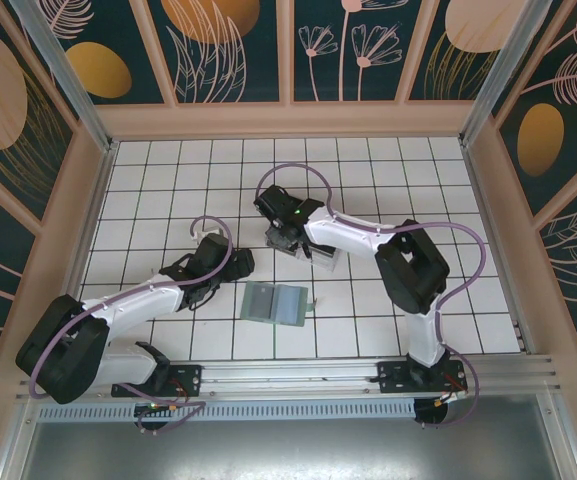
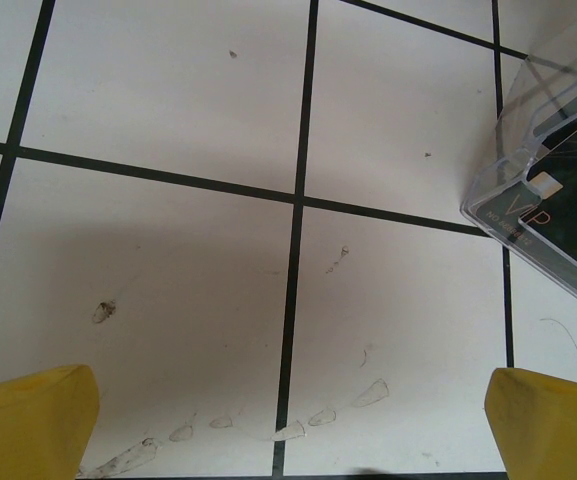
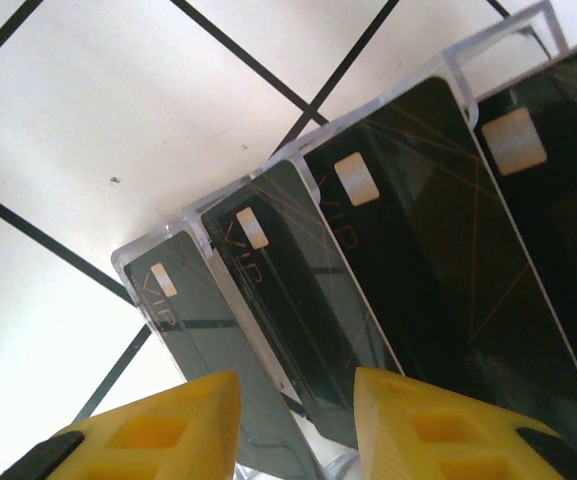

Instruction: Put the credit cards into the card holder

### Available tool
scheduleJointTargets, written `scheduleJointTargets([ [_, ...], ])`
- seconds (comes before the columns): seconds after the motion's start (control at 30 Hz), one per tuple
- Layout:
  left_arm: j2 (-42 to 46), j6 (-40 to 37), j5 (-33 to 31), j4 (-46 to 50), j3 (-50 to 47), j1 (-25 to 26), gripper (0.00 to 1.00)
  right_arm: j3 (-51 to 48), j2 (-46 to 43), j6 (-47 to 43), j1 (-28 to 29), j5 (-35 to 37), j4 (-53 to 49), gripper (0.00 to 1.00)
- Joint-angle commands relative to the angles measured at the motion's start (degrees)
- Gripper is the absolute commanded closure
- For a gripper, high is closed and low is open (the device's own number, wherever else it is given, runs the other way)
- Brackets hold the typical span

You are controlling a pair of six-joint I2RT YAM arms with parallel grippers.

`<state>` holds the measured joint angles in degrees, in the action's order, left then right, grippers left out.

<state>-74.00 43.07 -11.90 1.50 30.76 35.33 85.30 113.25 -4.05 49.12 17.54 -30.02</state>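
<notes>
Hanging wide open over bare counter (image 2: 168,250), the left jaws have the clear rack (image 2: 513,190) ahead-right. The card holder (image 1: 273,303) lies behind both jaws, toward the bases. The right jaws stand narrow astride the racked credit cards (image 3: 408,270), grip unclear.

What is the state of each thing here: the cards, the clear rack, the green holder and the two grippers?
credit cards: four seen, standing in the rack's slots.
clear rack: on the table, loaded with the cards.
card holder: lying opened on the table, apart from both grippers.
left gripper: wide open, holding nothing, over tiles.
right gripper: jaws apart, close over the cards, gripping none.
</notes>
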Motion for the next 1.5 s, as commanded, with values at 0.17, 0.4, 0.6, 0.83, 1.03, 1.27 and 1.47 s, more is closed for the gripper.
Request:
scheduleJointTargets([
  [0.17, -0.9, -0.5, 0.7, -1.5, 0.3, -0.4, 0.01, 2.1, 3.8, -1.5, 0.3, 0.6, -0.9, 0.65],
  [0.4, -1.0, -0.4, 0.8, -1.6, 0.2, -0.4, 0.01, 1.9, 4.5, -1.7, 0.6, -0.3, -1.4, 0.7],
  [0.6, -1.0, -0.4, 1.0, -1.7, 0.1, -0.4, 0.01, 1.9, 3.9, -2.0, 0.7, -0.7, -1.8, 0.76],
  [0.83, -0.8, -0.6, 1.4, -1.7, 0.0, -0.4, 0.01, 2.7, 4.3, -3.4, 0.6, -3.2, -2.1, 0.8],
  [1.03, -0.3, -0.7, 1.5, -1.5, -0.3, -0.4, 0.01, 3.1, 4.6, -4.1, 0.6, -4.7, -2.2, 0.84],
  [1.27, 0.1, -0.7, 1.9, -1.2, -0.4, -0.4, 0.01, 3.5, 4.7, -5.6, 0.2, -5.8, -2.8, 0.92],
  [1.47, 0.3, -0.9, 2.2, -0.6, 0.1, -0.4, 0.01, 2.9, 3.9, -8.9, -0.7, -10.5, -2.3, 0.99],
])
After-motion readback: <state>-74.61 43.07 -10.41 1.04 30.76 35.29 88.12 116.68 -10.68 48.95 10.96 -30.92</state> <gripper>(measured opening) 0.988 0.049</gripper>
